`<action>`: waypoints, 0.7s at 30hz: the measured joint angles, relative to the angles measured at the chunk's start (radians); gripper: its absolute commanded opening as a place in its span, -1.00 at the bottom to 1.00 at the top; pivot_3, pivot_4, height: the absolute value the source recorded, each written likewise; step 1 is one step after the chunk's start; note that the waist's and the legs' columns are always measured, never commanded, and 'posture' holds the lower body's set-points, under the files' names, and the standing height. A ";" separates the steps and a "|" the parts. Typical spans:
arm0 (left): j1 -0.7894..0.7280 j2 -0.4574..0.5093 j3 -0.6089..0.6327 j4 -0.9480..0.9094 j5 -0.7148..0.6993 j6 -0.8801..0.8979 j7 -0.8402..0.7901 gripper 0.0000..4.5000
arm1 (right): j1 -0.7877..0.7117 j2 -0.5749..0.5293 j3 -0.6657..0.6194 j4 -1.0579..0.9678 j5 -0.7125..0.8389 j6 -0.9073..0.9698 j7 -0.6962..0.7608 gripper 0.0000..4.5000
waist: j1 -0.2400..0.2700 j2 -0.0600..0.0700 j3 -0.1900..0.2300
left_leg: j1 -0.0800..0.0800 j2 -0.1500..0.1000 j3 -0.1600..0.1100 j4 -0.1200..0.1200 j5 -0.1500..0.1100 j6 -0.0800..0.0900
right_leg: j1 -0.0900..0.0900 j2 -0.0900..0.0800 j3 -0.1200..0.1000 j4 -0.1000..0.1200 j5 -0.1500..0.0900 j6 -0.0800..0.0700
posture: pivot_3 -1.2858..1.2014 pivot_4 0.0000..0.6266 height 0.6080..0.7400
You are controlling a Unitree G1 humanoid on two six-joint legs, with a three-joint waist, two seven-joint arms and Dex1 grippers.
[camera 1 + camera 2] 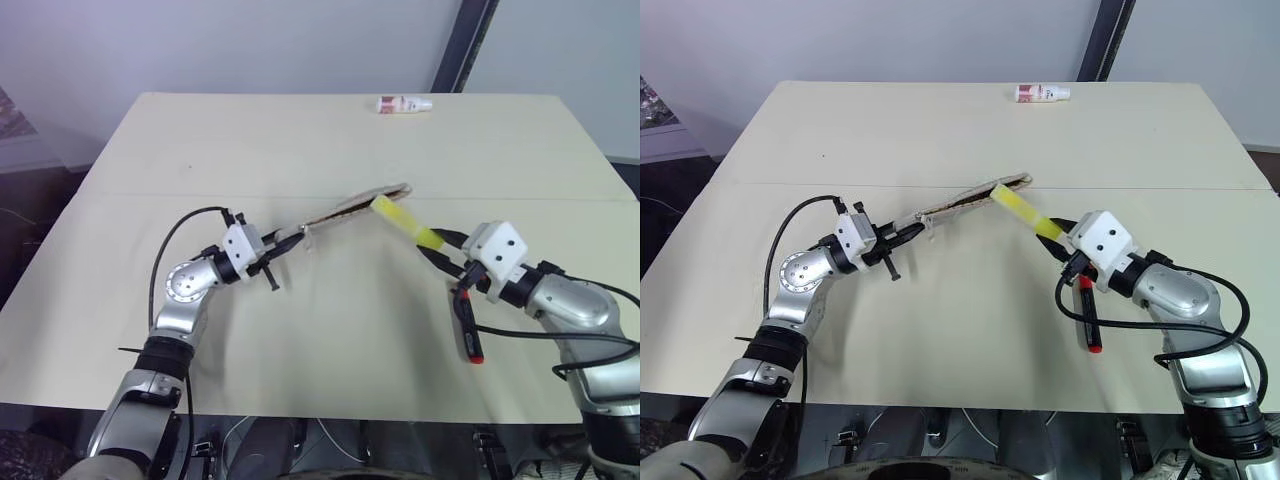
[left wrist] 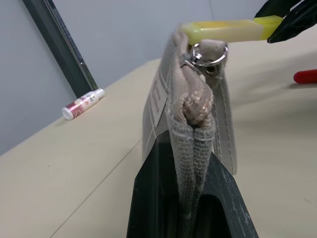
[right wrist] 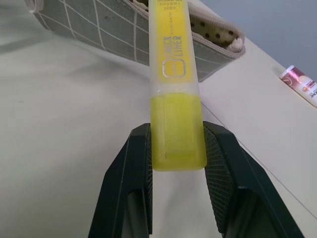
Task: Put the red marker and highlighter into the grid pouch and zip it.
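Note:
My left gripper (image 1: 285, 243) is shut on one end of the grid pouch (image 1: 355, 207) and holds it up off the table, edge-on. The pouch's far end is open, showing a dotted lining (image 3: 218, 29). My right gripper (image 1: 440, 245) is shut on the back end of the yellow highlighter (image 1: 405, 222). The highlighter's front end reaches the pouch's open mouth. On the table under my right wrist lies the red marker (image 1: 468, 330), black barrel with red ends, with no gripper on it.
A small white bottle with a red label (image 1: 404, 104) lies near the far edge of the beige table (image 1: 300, 140). A dark post (image 1: 462, 45) rises behind the table.

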 measured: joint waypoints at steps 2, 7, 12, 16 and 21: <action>0.000 0.000 0.000 -0.006 0.003 -0.002 0.001 -1.00 | -0.002 -0.013 0.008 0.000 -0.014 -0.008 0.002 -0.61 | 0.000 0.000 0.000 | 0.000 0.000 0.000 0.000 0.000 0.000 | 0.000 0.000 0.000 0.000 0.000 0.000 | 0.03 -0.52 1.00; -0.001 0.017 -0.006 -0.005 0.063 -0.043 -0.001 -1.00 | -0.025 -0.060 0.045 0.007 -0.058 -0.009 0.013 -0.61 | -0.002 0.000 0.000 | 0.000 0.000 0.000 0.000 0.000 0.000 | 0.000 0.000 0.000 0.000 0.000 0.000 | 0.03 -0.52 1.00; -0.019 0.063 -0.029 0.024 0.163 -0.134 -0.011 -1.00 | -0.044 -0.125 0.094 0.008 -0.119 0.013 0.032 -0.61 | 0.001 0.000 0.000 | 0.000 0.000 0.000 0.000 0.000 0.000 | 0.000 0.000 0.000 0.000 0.000 0.000 | 0.03 -0.52 1.00; -0.041 0.078 -0.042 0.062 0.197 -0.186 -0.013 -1.00 | -0.049 -0.223 0.176 0.028 -0.259 -0.062 0.051 -0.61 | 0.005 0.000 0.000 | 0.000 -0.001 0.000 0.000 -0.001 -0.002 | -0.001 -0.001 0.000 0.000 0.000 0.000 | 0.03 -0.52 1.00; -0.070 0.068 -0.049 0.066 0.165 -0.183 -0.056 -1.00 | -0.168 -0.210 0.292 0.079 -0.406 -0.175 0.039 -0.61 | 0.005 0.000 0.001 | 0.000 0.000 0.000 0.000 -0.001 -0.002 | -0.001 -0.001 0.000 0.000 0.000 0.000 | 0.03 -0.52 1.00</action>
